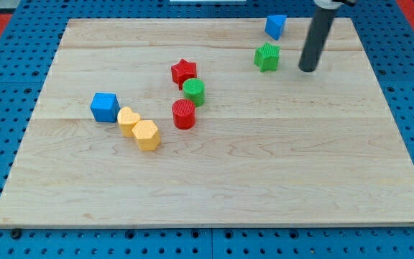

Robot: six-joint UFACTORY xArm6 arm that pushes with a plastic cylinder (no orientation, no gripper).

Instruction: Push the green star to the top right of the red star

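Note:
The green star (267, 57) lies near the view's top right of the wooden board. The red star (183, 71) lies to its lower left, near the board's middle top. My tip (307, 69) is on the board just to the right of the green star, a short gap away, not touching it. The dark rod rises from the tip toward the view's top edge.
A green cylinder (194, 92) touches the red star's lower right. A red cylinder (183, 114) stands below it. A blue block (275, 26) sits above the green star. A blue cube (105, 107), a yellow heart (127, 120) and a yellow hexagon (146, 135) lie at left.

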